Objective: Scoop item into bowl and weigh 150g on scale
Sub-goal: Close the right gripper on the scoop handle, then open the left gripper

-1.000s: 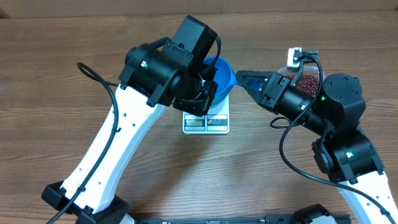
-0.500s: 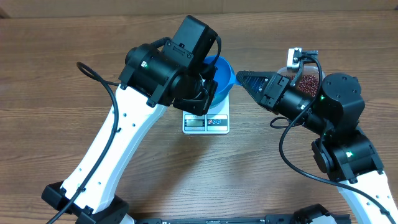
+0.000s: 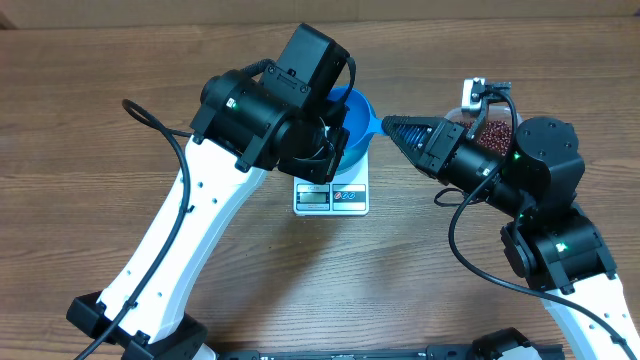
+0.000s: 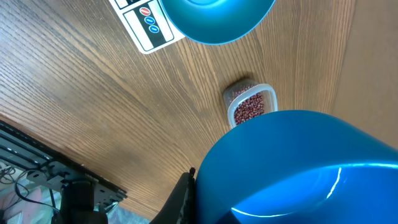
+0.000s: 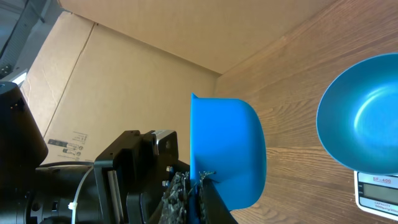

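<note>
Right claw (image 3: 392, 127) is clamped on a blue scoop (image 5: 227, 155) at three o'clock of the bowl (image 3: 352, 112); left claw (image 3: 320, 152) is closed, a big blue curve (image 4: 298, 168) against its finger.

Work surface: a wooden table (image 3: 100, 60) with brown, straight-grained boards, matt finish, no marks seen on the bare areas. Along its far edge the overhead view shows a paler tan strip (image 3: 60, 10); its material cannot be told from there. The right wrist view shows plain cardboard panels (image 5: 143, 37) standing upright behind the table, meeting at a vertical seam, one bearing a small printed label (image 5: 62, 142), too small to read. A black metal frame (image 4: 56, 174) with loose cables runs along the near table edge. Lighting: even and diffuse, soft shadows only. No windows or floor in view.
</note>
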